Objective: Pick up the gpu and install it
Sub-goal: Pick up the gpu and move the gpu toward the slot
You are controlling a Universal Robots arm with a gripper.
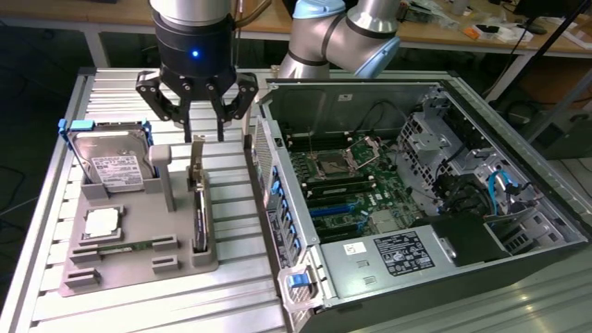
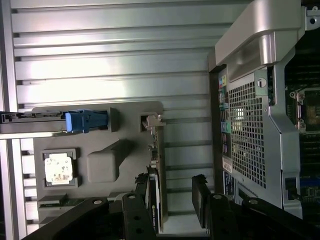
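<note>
While hovering above the grey tray (image 1: 138,258), holding nothing, fingers (image 2: 141,191) spread apart: gripper (image 1: 204,136), lined up over the tray's slotted side. Standing in that slot on its thin edge, untouched: the gpu (image 1: 198,208), a dark card with its metal bracket (image 1: 196,163) upright at the same end of the tray as the hard drive (image 1: 113,168). From the wrist, seemingly nearer one finger than the other.

Judged best for this step: centre the card between the fingers before descending, come straight down, keep clear of the bracket, close on the flat faces rather than the components, avoid side pressure likely to tip or bend the board in the tray.

Writing: white label on the hard drive in the tray's corner cradle, print too small to read. Another white label (image 1: 398,253) on the power supply inside the computer case (image 1: 263,149) just beside the tray, likewise unreadable. No brand legible anywhere.
</note>
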